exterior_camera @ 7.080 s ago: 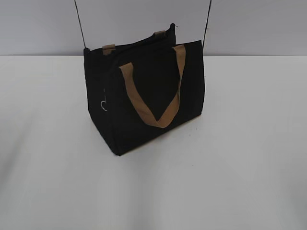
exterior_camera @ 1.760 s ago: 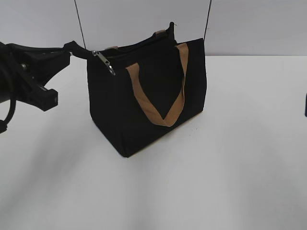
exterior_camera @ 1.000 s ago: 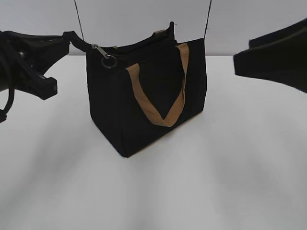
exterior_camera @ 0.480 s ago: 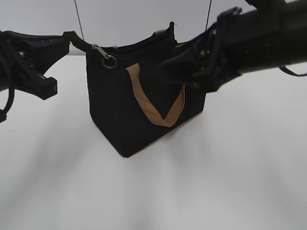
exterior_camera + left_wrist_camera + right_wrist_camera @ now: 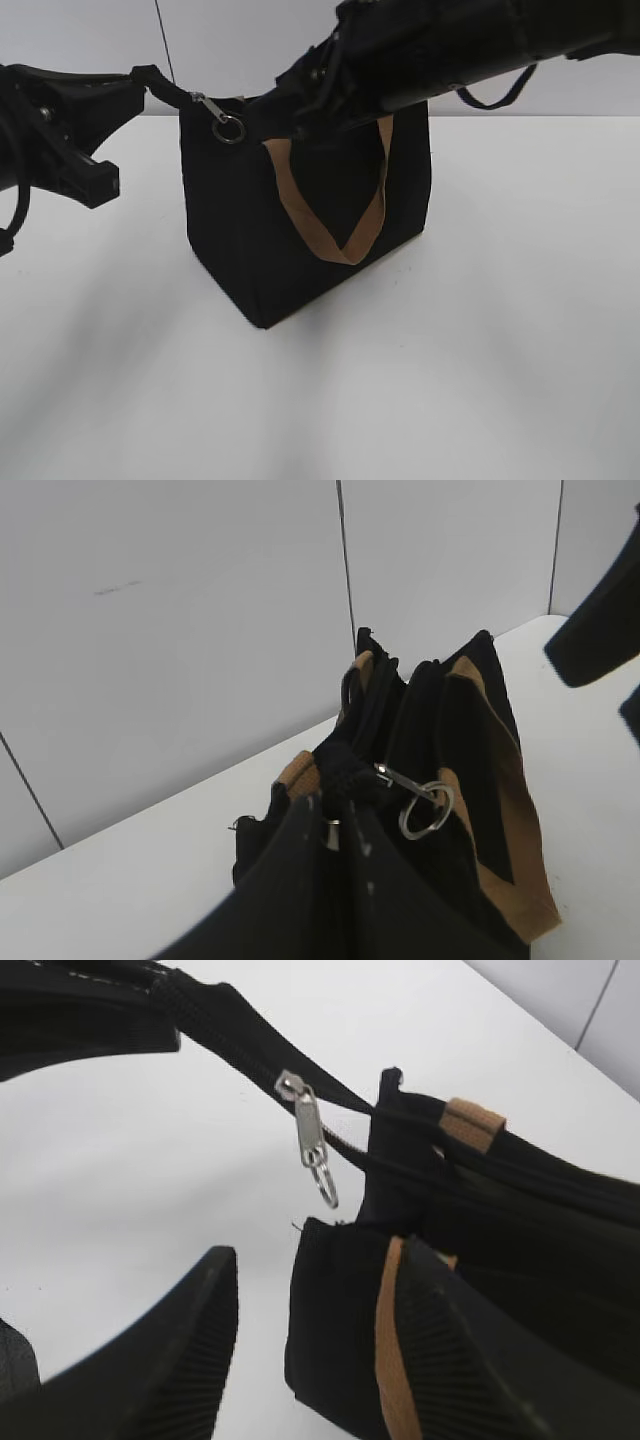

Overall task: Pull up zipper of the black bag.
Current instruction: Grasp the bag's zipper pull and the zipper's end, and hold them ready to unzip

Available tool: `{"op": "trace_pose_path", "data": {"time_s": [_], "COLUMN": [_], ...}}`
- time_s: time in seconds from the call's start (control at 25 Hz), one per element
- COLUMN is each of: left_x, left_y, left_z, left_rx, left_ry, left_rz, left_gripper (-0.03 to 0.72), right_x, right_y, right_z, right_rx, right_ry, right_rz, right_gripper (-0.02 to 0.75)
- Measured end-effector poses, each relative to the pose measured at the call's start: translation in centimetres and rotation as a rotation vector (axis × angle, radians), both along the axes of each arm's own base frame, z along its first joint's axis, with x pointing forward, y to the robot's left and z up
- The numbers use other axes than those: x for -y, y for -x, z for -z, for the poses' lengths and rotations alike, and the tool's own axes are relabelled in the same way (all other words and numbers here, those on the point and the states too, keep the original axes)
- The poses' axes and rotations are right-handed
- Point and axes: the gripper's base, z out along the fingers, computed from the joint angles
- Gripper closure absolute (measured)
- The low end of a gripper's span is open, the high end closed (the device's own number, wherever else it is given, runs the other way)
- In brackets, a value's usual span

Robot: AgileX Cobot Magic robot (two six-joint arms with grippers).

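Zipper (image 5: 310, 1145): small silver slider with a flat tab and a round ring pull, sitting at the near-left end of the black zip track, at the top left corner of the black bag (image 5: 300, 230) as the exterior view shows it. Ring hangs free below the slider. Judged light, hard and slick; the ring or tab is the only sensible place to pinch, and a narrow bite is needed since the part is tiny beside the bag.

Bag: boxy, soft fabric, stands upright on the white surface (image 5: 480, 380). Judged light and floppy at the mouth, so it would likely slide or fold if the slider were pulled without a counter-hold. Tan handle (image 5: 330, 215) loops down the front panel, near the slider's path; a snag risk.

Left pincer (image 5: 335, 830): closed on the black fabric tail at the zip end, holding the track taut away from the bag.

Right pincer (image 5: 330, 1345): fingers apart, gripping nothing, hovering just to the right of the ring; one ribbed finger lies against the bag's front edge and handle.

Room: the surface is open in front of and to both sides of the bag; a wall stands close behind. The right arm crosses above the bag top, so clearance along the track is tight.
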Motion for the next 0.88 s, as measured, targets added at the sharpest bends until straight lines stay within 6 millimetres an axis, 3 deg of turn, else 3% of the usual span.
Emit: {"op": "trace_pose_path", "data": {"time_s": [0.24,0.88], "left_x": [0.0,0.0], "left_y": [0.0,0.0], "left_z": [0.0,0.0], "left_rx": [0.0,0.002], "left_ry": [0.0,0.002], "left_rz": [0.0,0.0], "left_gripper": [0.682,0.682], "right_x": [-3.2,-3.8], "right_y": [-0.8,-2.4], "right_z": [1.5,4.2], "right_rx": [0.006,-0.021], "right_ry": [0.032,0.043], "right_rz": [-0.084,0.018], "right_gripper": [0.349,0.349]}}
